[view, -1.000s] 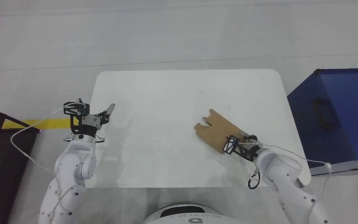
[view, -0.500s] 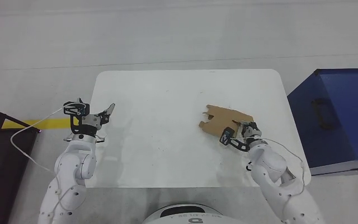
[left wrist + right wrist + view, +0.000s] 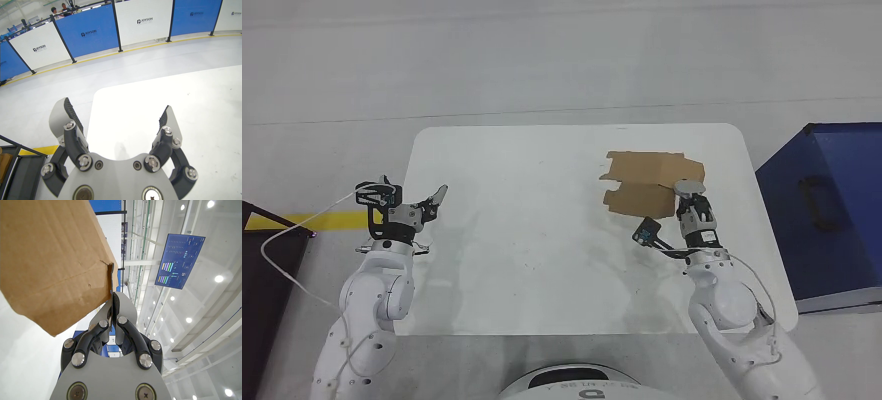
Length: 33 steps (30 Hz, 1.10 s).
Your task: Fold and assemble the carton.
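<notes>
A flattened brown cardboard carton (image 3: 647, 182) is held above the right part of the white table (image 3: 542, 250). My right gripper (image 3: 683, 192) is shut on the carton's near right edge. In the right wrist view the carton (image 3: 51, 262) fills the upper area, and its edge is pinched between the two fingers of the gripper (image 3: 112, 306). My left gripper (image 3: 407, 202) rests at the table's left edge, far from the carton. It stands open in the left wrist view (image 3: 117, 115) with nothing between its fingers.
A dark blue bin (image 3: 827, 210) stands on the floor to the right of the table. A black frame with a yellow floor stripe (image 3: 282, 222) lies left of the table. The table's middle is bare.
My right gripper has lifted the carton and turned it, carrying it away from the table's front right toward the far right. The left arm has not moved.
</notes>
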### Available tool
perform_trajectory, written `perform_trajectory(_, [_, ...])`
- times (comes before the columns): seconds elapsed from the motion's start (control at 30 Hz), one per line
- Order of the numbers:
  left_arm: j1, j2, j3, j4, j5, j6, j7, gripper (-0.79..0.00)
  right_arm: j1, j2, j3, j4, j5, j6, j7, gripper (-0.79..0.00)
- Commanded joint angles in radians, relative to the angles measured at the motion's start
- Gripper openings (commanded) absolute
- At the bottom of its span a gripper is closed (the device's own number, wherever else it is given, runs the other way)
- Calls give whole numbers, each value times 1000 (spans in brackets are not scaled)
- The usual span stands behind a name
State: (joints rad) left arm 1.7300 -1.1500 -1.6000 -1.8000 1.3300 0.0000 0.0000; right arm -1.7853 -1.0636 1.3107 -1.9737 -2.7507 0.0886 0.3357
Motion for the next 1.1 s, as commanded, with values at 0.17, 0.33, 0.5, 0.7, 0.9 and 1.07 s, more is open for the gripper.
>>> perform_trajectory(0.17, [8, -6, 60, -13, -176, -187, -14, 0, 26, -5, 13, 0, 63, 97, -74, -785])
perform_trajectory(0.33, [-14, -9, 135, -8, -488, -484, -100, 0, 105, -23, -27, -69, 82, 205, -76, -785])
perform_trajectory(0.5, [-42, -7, 202, 18, -772, -733, -164, 0, 230, -50, -145, -32, 91, 216, -104, -785])
perform_trajectory(0.7, [-75, 1, 227, 32, -1092, -798, -276, 0, 318, -79, -261, 17, 72, 199, -117, -785])
perform_trajectory(0.9, [-116, 10, 245, 30, -1287, -753, -404, -95, 333, -94, -300, 22, 61, 193, -135, -785])
perform_trajectory(1.07, [-148, 10, 267, 22, -1327, -719, -440, -406, 331, -102, -317, 7, 46, 180, -156, -785])
